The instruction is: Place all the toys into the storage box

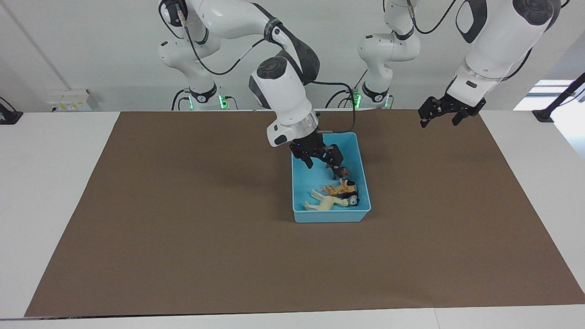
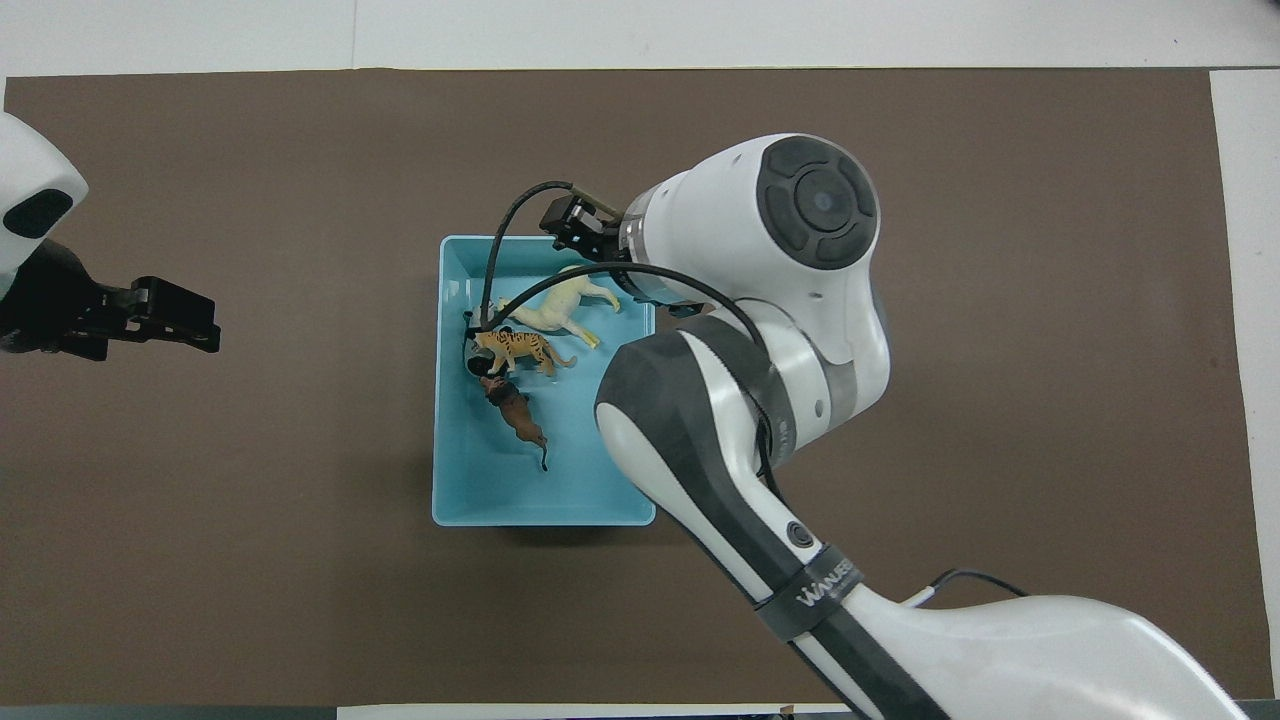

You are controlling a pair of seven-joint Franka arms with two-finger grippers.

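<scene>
Blue plastic storage box (image 1: 297, 183) sits mid-table on the brown mat (image 1: 183, 205), all four toys inside it. Going across the facing view: right pincer (image 1: 323, 160) hangs over the box's half farthest from the robots, fingers spread, gripping nothing. Cream horse (image 1: 327, 201) lies on its side at the box end farthest from the robots. Orange tiger (image 1: 337, 188) lies just beside the horse, nearer the robots, touching or overlapping the panda (image 1: 351, 194); panda is partly hidden, tucked toward the left arm's side wall of the box. Brown lion-like figure (image 1: 342, 172) is nearer the robots than the tiger, well clear of the right pincer's fingertips.

Overhead view confirms horse (image 2: 556, 303), tiger (image 2: 515, 347), brown figure (image 2: 514, 412) in a row on the box floor (image 2: 480, 480); panda mostly covered there by a cable.

Left pincer (image 1: 444, 112) waits in the air over the mat at the left arm's end of the table, fingers spread, empty.
</scene>
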